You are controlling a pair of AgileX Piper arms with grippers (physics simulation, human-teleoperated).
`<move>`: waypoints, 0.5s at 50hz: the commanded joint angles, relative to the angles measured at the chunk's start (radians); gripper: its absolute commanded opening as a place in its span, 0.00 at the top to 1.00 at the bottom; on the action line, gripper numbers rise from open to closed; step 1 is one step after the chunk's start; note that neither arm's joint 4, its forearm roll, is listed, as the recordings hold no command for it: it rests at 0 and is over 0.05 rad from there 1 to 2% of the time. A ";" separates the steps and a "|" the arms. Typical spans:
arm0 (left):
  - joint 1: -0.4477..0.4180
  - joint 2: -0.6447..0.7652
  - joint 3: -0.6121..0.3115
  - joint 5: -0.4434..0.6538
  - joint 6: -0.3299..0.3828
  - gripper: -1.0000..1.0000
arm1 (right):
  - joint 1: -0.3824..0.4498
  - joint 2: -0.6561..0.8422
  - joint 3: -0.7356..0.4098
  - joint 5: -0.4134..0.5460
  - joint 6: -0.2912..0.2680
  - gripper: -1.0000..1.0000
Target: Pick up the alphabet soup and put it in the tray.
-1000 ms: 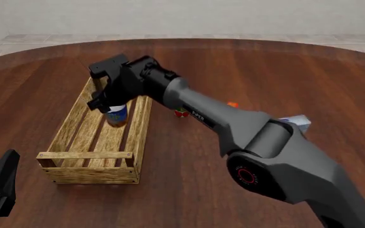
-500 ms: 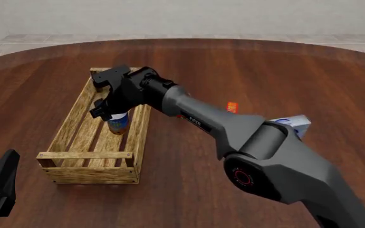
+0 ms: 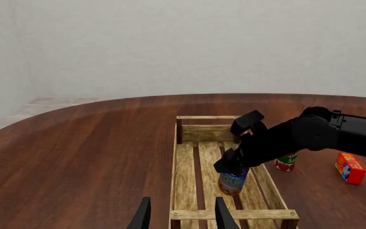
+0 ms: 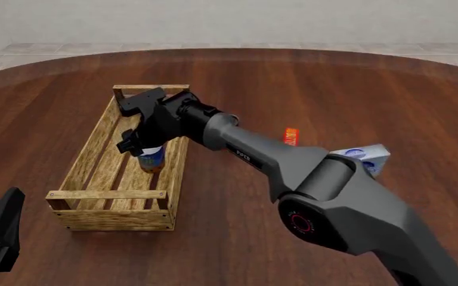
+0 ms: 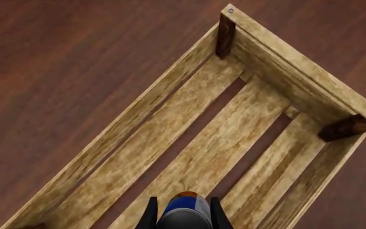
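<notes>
- Alphabet soup is the thing to follow, but the biggest object is the tray, a long light-wood crate on the left part of the table, its slatted floor otherwise bare.
- Right arm is next in size: it reaches from the near right across to the tray, its wrist bent down over the tray's right-hand side.
- Right gripper points down into the tray; the right wrist view shows the two fingers clamped on either side of the can, which hangs upright between them.
- The can sits low inside the tray, close to the right rail; its base looks at or just above the slats, and I cannot tell whether it touches them.
- Left gripper waits near the tray's near end, fingers apart and holding nothing.
- Blue-and-white box, a small orange-red box and the small red and green can lie on the table to the right, outside the tray.
- Step in hand, as I judge it: the final lowering before release. The next move calls for settling the base flat on a slat and not over a gap, then parting the fingers and lifting straight up so the can is not tipped.
</notes>
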 commanded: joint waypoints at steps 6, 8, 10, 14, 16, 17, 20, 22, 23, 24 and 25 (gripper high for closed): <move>0.000 0.000 0.000 0.000 0.000 0.00 | -0.002 0.007 0.000 -0.013 0.021 1.00; 0.000 0.000 0.000 0.000 0.000 0.00 | -0.001 0.006 0.004 -0.016 0.021 1.00; 0.000 0.000 0.000 0.000 0.000 0.00 | 0.000 0.007 0.005 -0.018 0.023 1.00; 0.000 0.000 0.000 0.000 0.000 0.00 | 0.001 0.004 0.018 -0.025 0.024 1.00; 0.000 0.000 0.000 0.000 0.000 0.00 | -0.001 0.006 0.023 -0.030 0.025 1.00; 0.000 0.000 0.000 0.000 0.000 0.00 | -0.001 0.007 0.022 -0.029 0.025 1.00; 0.000 0.000 0.000 0.000 0.000 0.00 | 0.000 -0.002 0.045 -0.042 0.019 1.00; 0.000 0.000 0.000 0.000 0.000 0.00 | -0.003 0.003 0.042 -0.039 0.024 0.00; 0.000 0.000 0.000 0.000 0.000 0.00 | -0.004 -0.001 0.050 -0.042 0.008 0.00; 0.000 0.000 0.000 0.000 0.000 0.00 | -0.009 0.009 0.034 -0.030 0.031 0.00; 0.000 0.000 0.000 0.000 0.000 0.00 | -0.006 0.005 0.039 -0.031 0.023 0.00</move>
